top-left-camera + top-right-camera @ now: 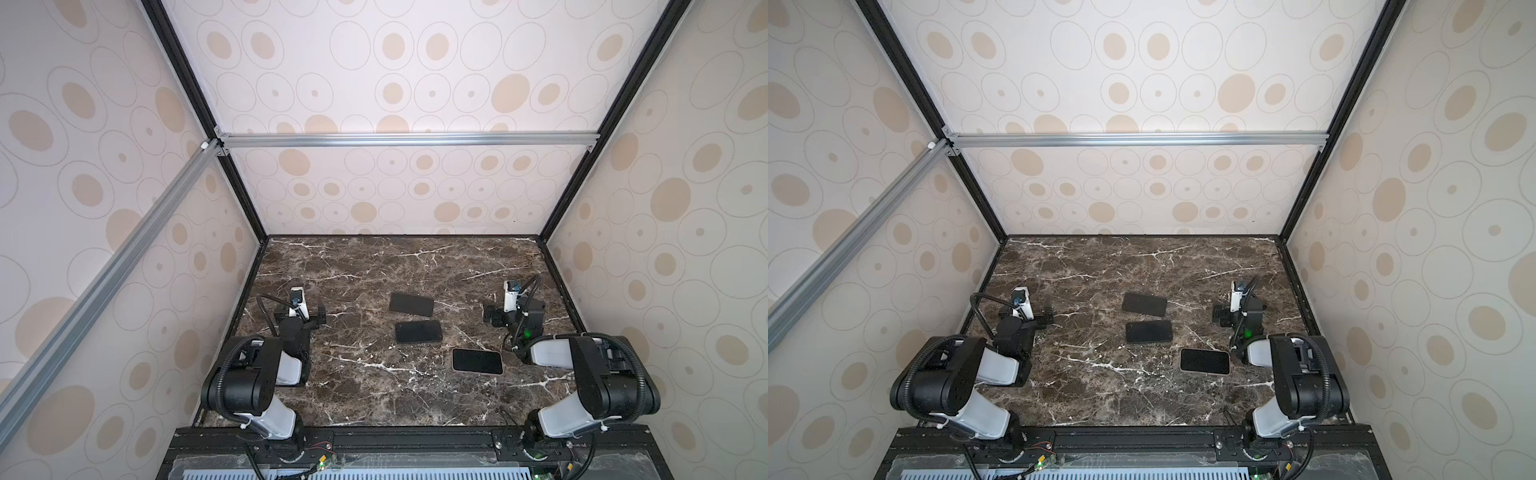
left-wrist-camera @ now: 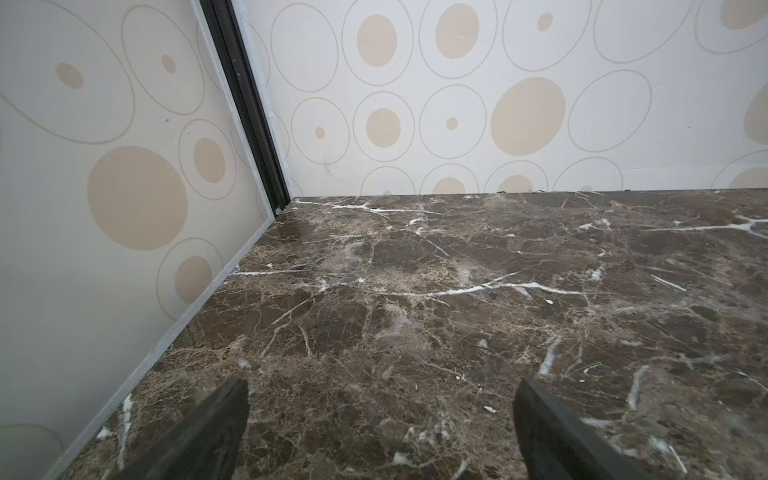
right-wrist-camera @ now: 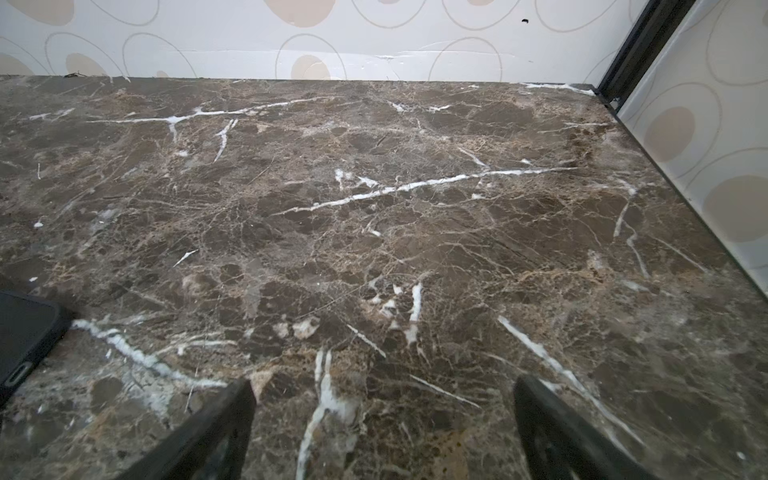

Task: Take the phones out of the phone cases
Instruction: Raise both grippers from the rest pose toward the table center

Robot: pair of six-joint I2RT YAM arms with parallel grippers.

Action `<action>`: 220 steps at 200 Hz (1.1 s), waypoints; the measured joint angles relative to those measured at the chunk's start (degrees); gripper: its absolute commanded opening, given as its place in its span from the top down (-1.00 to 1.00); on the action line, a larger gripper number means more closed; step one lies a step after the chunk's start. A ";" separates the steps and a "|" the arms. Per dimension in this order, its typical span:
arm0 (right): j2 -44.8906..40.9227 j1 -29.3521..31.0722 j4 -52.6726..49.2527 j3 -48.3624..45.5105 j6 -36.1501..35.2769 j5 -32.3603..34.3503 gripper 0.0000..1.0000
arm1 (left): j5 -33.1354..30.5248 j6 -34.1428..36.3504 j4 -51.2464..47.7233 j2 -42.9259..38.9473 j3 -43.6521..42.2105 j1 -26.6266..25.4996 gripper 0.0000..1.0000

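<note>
**Marble table (image 1: 374,266): three phones, two grippers**

Counted: middle phone (image 1: 417,331); far phone (image 1: 411,304) just behind it; beige-rimmed phone (image 1: 477,361) near its front-right. All flat, long axes left-right, top ends unclear. Jaws wide, holding nothing: left gripper (image 2: 381,386) and right gripper (image 3: 382,386), flanking middle phone, well apart.

Marble table (image 1: 374,399), three dark, perhaps cased phones (image 1: 411,304) (image 1: 417,331) (image 1: 477,361)

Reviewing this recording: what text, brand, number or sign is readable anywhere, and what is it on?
No readable text in any view.
Far phone, middle phone, pale-rimmed phone: dark blank faces, no logo visible.
Walls: printed circles only.
Robot arms: no legible marking.
</note>
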 measured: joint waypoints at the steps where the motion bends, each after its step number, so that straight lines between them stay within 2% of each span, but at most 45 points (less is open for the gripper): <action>1: 0.00 0.00 0.00 0.00 0.00 0.00 -1.00 | 0.00 0.00 0.00 0.00 0.00 0.00 -0.98; 153: -0.15 0.04 0.04 0.00 -0.02 0.00 -1.00 | -0.83 0.26 -0.24 -1.18 -0.55 -1.01 -0.99; 175: -4.96 0.11 -5.53 0.33 0.02 0.20 -0.99 | -5.73 0.79 -6.97 -9.31 -0.28 -5.33 -0.98; 196: -12.37 0.31 -11.85 2.45 1.46 1.46 -1.00 | -10.64 -0.09 -15.06 -17.16 3.80 -9.42 -0.98; 220: -18.58 0.37 -18.53 7.08 7.30 3.10 -0.99 | -13.09 -7.80 -26.12 -21.84 10.91 -10.80 -0.98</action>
